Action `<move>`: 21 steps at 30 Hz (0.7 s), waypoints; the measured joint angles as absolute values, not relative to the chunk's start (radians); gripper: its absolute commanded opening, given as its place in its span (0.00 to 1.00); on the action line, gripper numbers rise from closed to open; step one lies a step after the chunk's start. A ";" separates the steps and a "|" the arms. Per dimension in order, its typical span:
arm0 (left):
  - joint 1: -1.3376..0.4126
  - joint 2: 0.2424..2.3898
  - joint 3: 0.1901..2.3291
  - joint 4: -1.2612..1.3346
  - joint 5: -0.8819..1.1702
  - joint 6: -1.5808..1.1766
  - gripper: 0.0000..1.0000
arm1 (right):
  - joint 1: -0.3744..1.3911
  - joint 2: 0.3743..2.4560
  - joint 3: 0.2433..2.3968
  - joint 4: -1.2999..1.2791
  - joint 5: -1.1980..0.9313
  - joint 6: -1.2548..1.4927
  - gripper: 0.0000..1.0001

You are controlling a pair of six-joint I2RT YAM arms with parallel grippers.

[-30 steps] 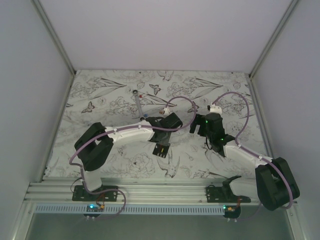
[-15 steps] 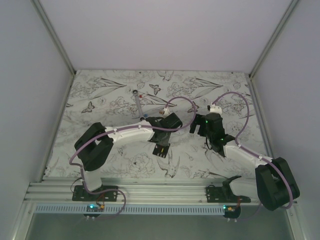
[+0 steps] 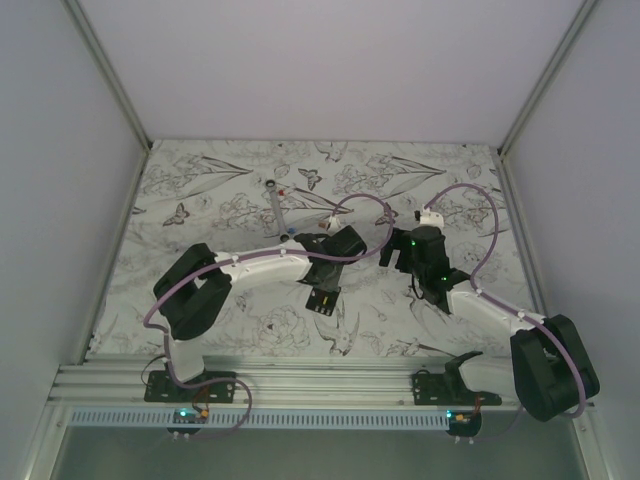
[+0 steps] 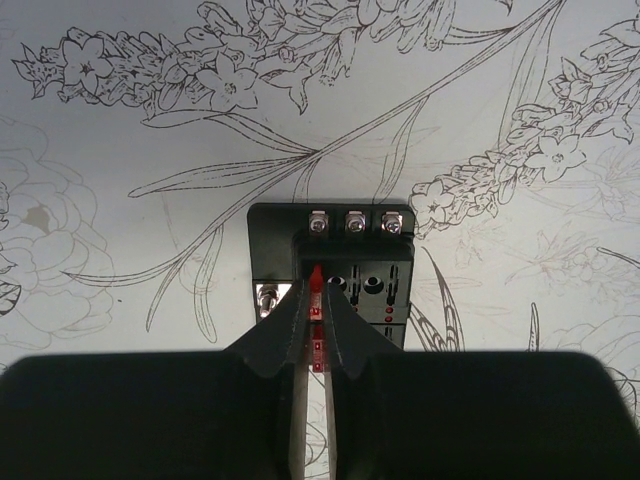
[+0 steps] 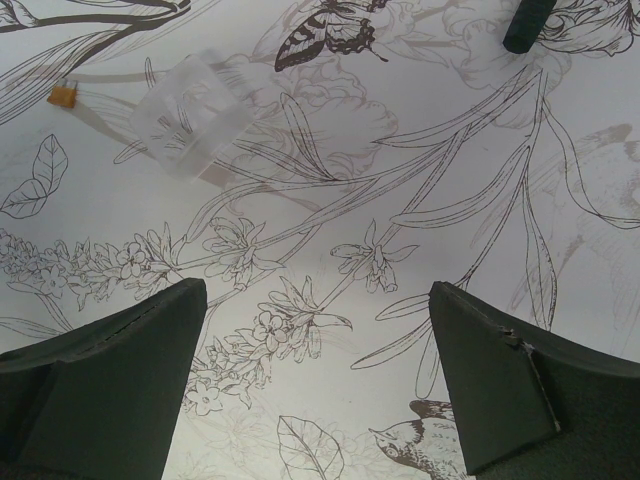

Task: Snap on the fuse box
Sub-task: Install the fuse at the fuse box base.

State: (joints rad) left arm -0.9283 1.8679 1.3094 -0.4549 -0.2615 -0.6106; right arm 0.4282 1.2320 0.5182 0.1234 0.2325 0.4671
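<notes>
The left jaws pinch almost shut on a red fuse [image 4: 316, 285], held upright to meet its slot in the fuse box [image 4: 272, 240], which lies on the worktop [image 4: 120, 230] directly beneath their tips. The right jaws stand wide open, holding nothing.

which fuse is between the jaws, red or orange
The red fuse, between the jaws of the left gripper over the fuse box; the orange fuse lies loose on the table.

The fuse box [image 4: 272, 245] under the left pincer [image 4: 316, 305] is matt black plastic with shiny metal screws [image 4: 352, 222]. The red fuse [image 4: 316, 278] nipped in that pincer looks like translucent plastic. The bench [image 4: 120, 240] is matt and printed. Ahead-left of the right pincer [image 5: 315, 290] lies a glossy clear cover [image 5: 190, 115].
</notes>
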 measured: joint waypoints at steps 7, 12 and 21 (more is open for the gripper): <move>-0.928 1.868 1.310 -0.458 -0.259 -0.616 0.00 | 0.428 1.232 0.518 0.123 0.233 0.467 1.00; -0.928 1.868 1.308 -0.458 -0.260 -0.636 0.00 | 0.428 1.232 0.518 0.123 0.233 0.467 1.00; -0.940 1.849 1.265 -0.421 -0.301 -0.708 0.00 | 0.428 1.232 0.518 0.124 0.233 0.467 1.00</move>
